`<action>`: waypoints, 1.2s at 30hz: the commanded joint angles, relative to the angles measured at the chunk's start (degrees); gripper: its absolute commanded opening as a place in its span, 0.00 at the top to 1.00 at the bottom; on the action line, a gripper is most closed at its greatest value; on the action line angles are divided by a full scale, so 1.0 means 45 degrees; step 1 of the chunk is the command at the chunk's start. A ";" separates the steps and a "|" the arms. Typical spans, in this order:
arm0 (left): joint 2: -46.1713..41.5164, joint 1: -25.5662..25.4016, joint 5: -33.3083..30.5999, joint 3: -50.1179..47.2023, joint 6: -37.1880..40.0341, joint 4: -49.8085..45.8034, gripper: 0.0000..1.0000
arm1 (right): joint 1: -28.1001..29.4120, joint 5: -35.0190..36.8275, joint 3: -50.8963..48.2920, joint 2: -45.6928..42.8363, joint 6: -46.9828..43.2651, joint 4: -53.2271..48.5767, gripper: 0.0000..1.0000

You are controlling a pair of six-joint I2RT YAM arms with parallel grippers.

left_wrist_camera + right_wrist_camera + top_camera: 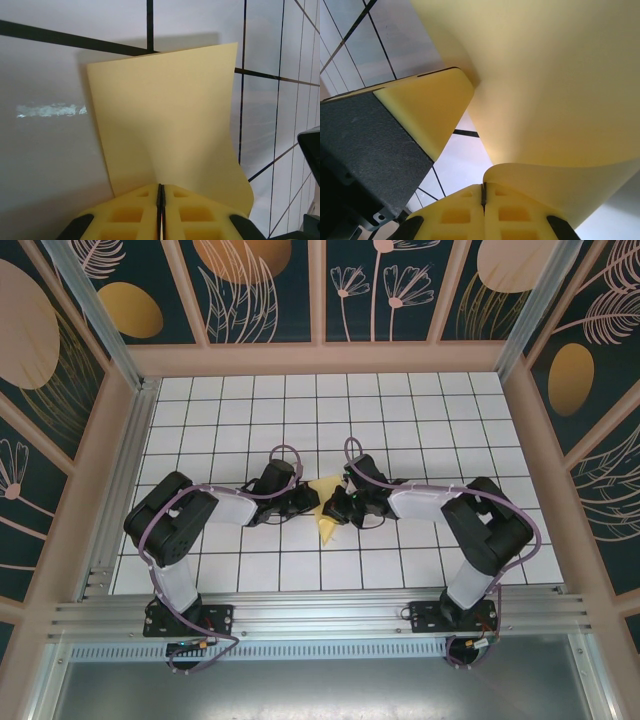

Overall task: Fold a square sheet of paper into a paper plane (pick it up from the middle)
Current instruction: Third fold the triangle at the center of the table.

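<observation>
Pale yellow square sheet of paper (pixel 326 520) (pixel 170 115) (pixel 555 75), bent and standing up off the white gridded surface (pixel 400 410) near its middle, between both arms. Clenched on its near edge: left fingers (pixel 130 215), pads pressed together, sheet rising from their seam. Clamped on a curled edge: right fingers (pixel 510 212). Just beside the sheet in the right wrist view, one yellow pad of the left fingers.
</observation>
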 commanded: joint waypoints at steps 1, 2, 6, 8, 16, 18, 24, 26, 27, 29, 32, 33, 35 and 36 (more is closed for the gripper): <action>0.0260 -0.0051 -0.0196 0.0194 0.0229 -0.0419 0.90 | 0.0076 0.0271 0.0314 0.0264 0.0143 0.0330 1.00; 0.0261 -0.0051 -0.0183 0.0200 0.0260 -0.0433 0.90 | 0.0066 0.0311 0.0306 0.0270 0.0138 0.0331 1.00; 0.0262 -0.0067 -0.0183 0.0204 0.0289 -0.0458 0.90 | 0.0035 0.0260 0.0331 0.0478 0.0156 0.0590 1.00; 0.0257 -0.0059 -0.0178 0.0194 0.0319 -0.0477 0.90 | 0.0006 0.0179 0.0372 0.0622 0.0191 0.0704 1.00; 0.0257 -0.0051 -0.0140 0.0233 0.0376 -0.0546 0.90 | 0.0005 0.0209 0.0563 0.0896 0.0038 0.0529 1.00; 0.0260 -0.0055 -0.0125 0.0233 0.0382 -0.0541 0.90 | 0.0005 0.0219 0.0593 0.0947 0.0012 0.0497 1.00; 0.0262 -0.0056 -0.0125 0.0214 0.0402 -0.0556 0.90 | 0.0005 0.0296 0.0668 0.1086 -0.0151 0.0194 1.00; 0.0252 -0.0053 -0.0125 0.0213 0.0407 -0.0556 0.90 | -0.0003 0.0314 0.0672 0.1088 -0.0247 0.0063 1.00; 0.0262 -0.0051 -0.0132 0.0213 0.0421 -0.0548 0.90 | 0.0020 0.0326 0.0700 0.1111 -0.0307 -0.0048 1.00; 0.0262 -0.0058 -0.0125 0.0213 0.0420 -0.0554 0.90 | 0.0025 0.0355 0.0749 0.1131 -0.0411 -0.0210 1.00; 0.0281 -0.0056 -0.0125 0.0231 0.0416 -0.0555 0.90 | 0.0044 0.0346 0.0749 0.1111 -0.0484 -0.0303 1.00; 0.0281 -0.0065 -0.0125 0.0226 0.0422 -0.0553 0.90 | 0.0063 0.0355 0.0746 0.1079 -0.0511 -0.0351 1.00; 0.0276 -0.0062 -0.0125 0.0217 0.0437 -0.0550 0.90 | 0.0083 0.0373 0.0727 0.1047 -0.0598 -0.0447 1.00; 0.0267 -0.0052 -0.0125 0.0213 0.0440 -0.0560 0.90 | 0.0084 0.0375 0.0699 0.1024 -0.0632 -0.0492 1.00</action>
